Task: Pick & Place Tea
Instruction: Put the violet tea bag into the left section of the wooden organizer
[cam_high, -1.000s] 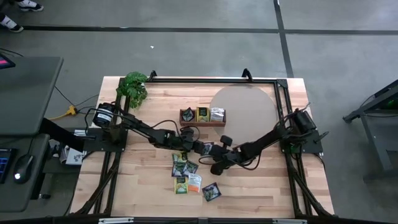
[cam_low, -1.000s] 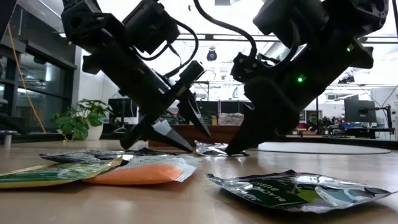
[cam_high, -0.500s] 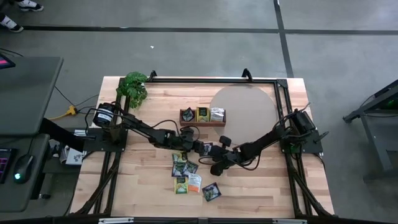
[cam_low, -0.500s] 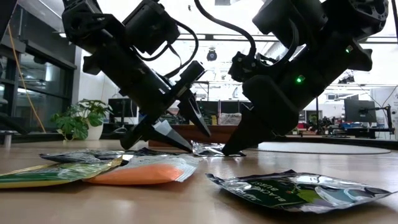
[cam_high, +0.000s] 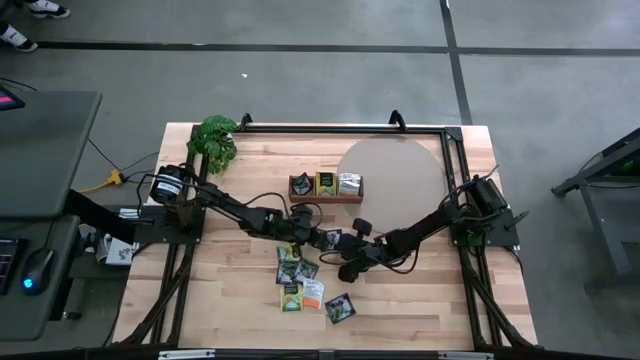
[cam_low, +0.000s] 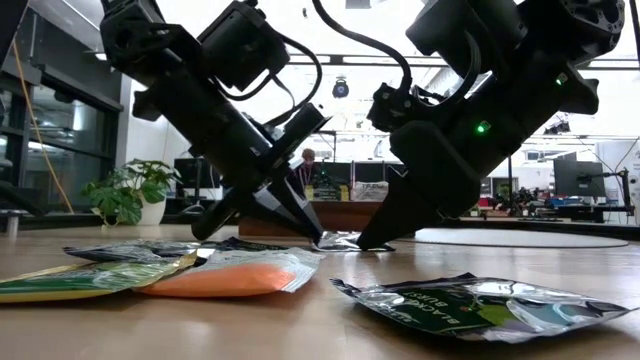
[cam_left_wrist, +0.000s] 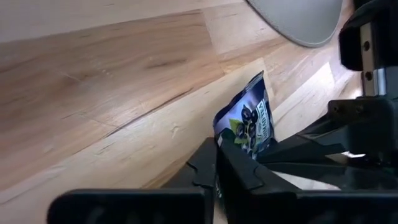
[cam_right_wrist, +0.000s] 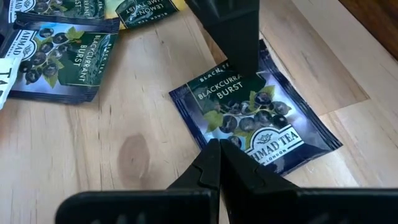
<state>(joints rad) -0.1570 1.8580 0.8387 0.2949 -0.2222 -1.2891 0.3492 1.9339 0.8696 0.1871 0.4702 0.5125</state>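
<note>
A dark blue blackcurrant tea sachet lies on the wooden table between my two grippers. My left gripper comes from the table's left and is shut on one edge of it. My right gripper comes from the right, shut, with its tips on the opposite edge. In the high view the two grippers meet at mid-table, the left gripper beside the right gripper. More tea sachets lie flat in a loose heap nearer the front edge. My left gripper pinches the sachet's edge between its two fingers, slanting down from the table's left. The sachet sticks out past the fingertips and tilts up a little at that edge. My right gripper presses its shut fingertips on the sachet's opposite edge, slanting down from the table's right; that edge rests on the table.
The brown three-compartment tray with sachets stands behind the grippers, beside a round grey mat. A leafy plant sits at the far left corner. Blackcurrant sachets lie close by; an orange sachet and a dark sachet lie nearer the front.
My left gripper has shut: its fingers stood apart over the sachet's edge and now meet on it. Both arms have stayed in place, and the sachet lies where it was.
</note>
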